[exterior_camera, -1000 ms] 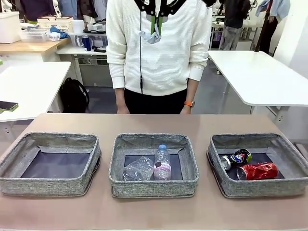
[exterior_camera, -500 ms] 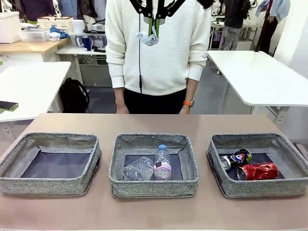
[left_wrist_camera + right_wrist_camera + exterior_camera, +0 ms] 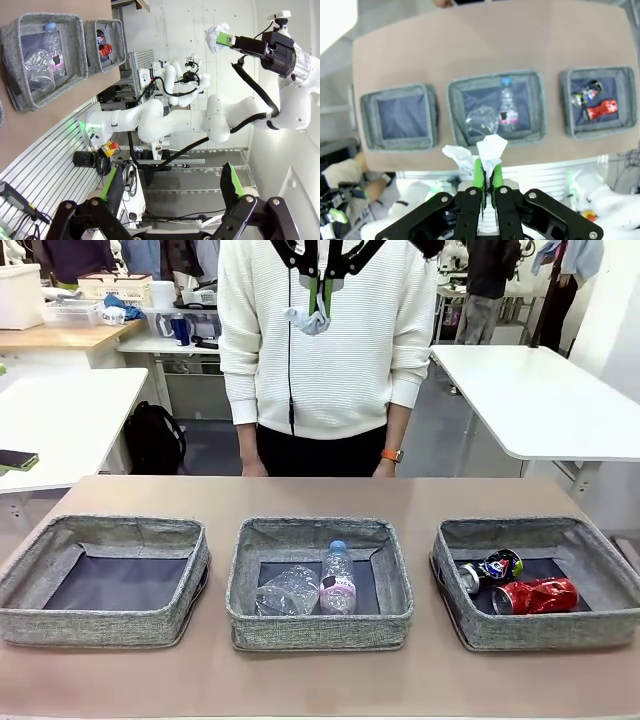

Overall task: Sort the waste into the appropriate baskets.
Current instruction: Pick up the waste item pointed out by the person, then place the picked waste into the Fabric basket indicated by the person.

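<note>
My right gripper (image 3: 320, 295) hangs high over the table's far middle, shut on the small white paper wad (image 3: 308, 318). In the right wrist view the wad (image 3: 489, 147) sticks out of the shut gripper (image 3: 486, 175), far above the three grey baskets. The left basket (image 3: 100, 625) has nothing in it. In the middle basket (image 3: 320, 630) lie a clear label-less bottle (image 3: 288, 590) and a pink-labelled bottle (image 3: 338, 580). A dark blue can (image 3: 492, 568) and a red can (image 3: 535, 595) lie in the right basket (image 3: 550, 630). My left gripper (image 3: 172, 190) stands open, away from the table.
A person in a white sweater (image 3: 320, 350) stands at the table's far edge, hands low behind it. White tables (image 3: 540, 400) stand farther off on both sides. The brown tabletop (image 3: 320, 495) is bare between the baskets and the person.
My right gripper has stayed almost still with the paper wad. The baskets and their contents have not moved.
</note>
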Controlling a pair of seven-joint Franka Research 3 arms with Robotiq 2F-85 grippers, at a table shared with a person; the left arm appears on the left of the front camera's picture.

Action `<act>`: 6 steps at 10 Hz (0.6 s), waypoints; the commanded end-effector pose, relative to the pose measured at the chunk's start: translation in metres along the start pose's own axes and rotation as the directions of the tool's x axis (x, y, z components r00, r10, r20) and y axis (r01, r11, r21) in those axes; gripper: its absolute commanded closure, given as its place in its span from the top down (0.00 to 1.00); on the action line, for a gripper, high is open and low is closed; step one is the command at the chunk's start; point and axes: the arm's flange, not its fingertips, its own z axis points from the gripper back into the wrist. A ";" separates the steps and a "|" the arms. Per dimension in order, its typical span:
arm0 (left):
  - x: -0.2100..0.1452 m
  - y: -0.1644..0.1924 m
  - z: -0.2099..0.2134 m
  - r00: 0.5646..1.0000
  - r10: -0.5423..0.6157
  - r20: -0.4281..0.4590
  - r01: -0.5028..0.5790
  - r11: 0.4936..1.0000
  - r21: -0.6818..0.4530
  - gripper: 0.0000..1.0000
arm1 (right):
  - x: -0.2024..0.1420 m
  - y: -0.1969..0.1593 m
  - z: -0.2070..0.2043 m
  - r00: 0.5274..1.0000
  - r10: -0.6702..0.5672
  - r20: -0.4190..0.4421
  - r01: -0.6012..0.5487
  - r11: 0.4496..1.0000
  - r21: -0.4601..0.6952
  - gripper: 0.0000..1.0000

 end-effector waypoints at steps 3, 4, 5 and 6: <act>-0.001 -0.002 -0.002 1.000 -0.019 0.000 0.019 1.000 -0.016 1.00 | -0.002 -0.001 0.002 1.000 -0.005 -0.011 0.005 1.000 0.008 0.07; -0.001 -0.002 -0.002 1.000 -0.019 0.000 0.019 1.000 -0.016 1.00 | -0.002 -0.001 0.002 1.000 -0.005 -0.011 0.005 1.000 0.008 0.07; -0.001 -0.002 -0.002 1.000 -0.019 0.000 0.019 1.000 -0.016 1.00 | -0.002 -0.001 0.002 1.000 -0.005 -0.011 0.005 1.000 0.008 0.07; -0.001 -0.002 -0.002 1.000 -0.019 0.000 0.019 1.000 -0.016 1.00 | -0.002 -0.001 0.002 1.000 -0.005 -0.011 0.005 1.000 0.008 0.07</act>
